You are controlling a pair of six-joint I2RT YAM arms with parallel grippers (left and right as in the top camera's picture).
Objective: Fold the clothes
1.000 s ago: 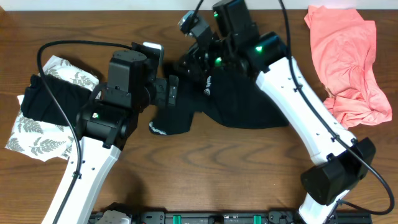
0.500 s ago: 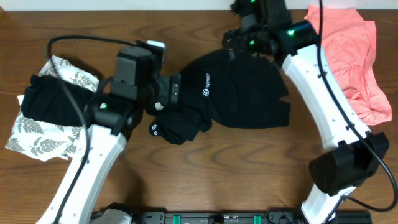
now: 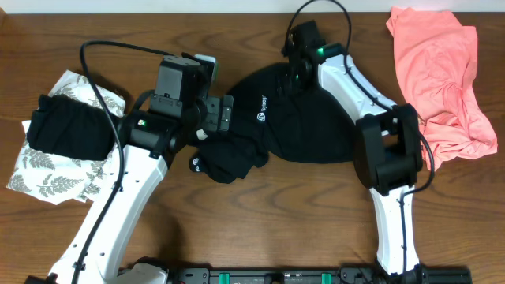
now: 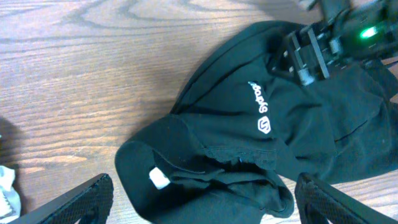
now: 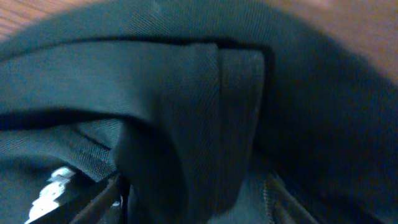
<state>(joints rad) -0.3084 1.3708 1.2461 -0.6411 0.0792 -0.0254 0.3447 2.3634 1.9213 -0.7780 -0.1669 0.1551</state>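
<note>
Black shirt (image 3: 312, 118): lying crumpled on table (image 3: 260, 229), long axis running left-right. Left gripper (image 4: 204, 185) hanging spread wide just beside its bunched left end (the nearer arm there). Right gripper (image 3: 293, 77) sitting at far edge, grip untellable.

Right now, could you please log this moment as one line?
left end effector open over black shirt | right end effector at shirt's far edge, grip unclear

right gripper (image 3: 293, 77) swung back onto black shirt (image 3: 312, 130), shirt spread wider, left gripper (image 3: 223, 114) barely moved
</note>
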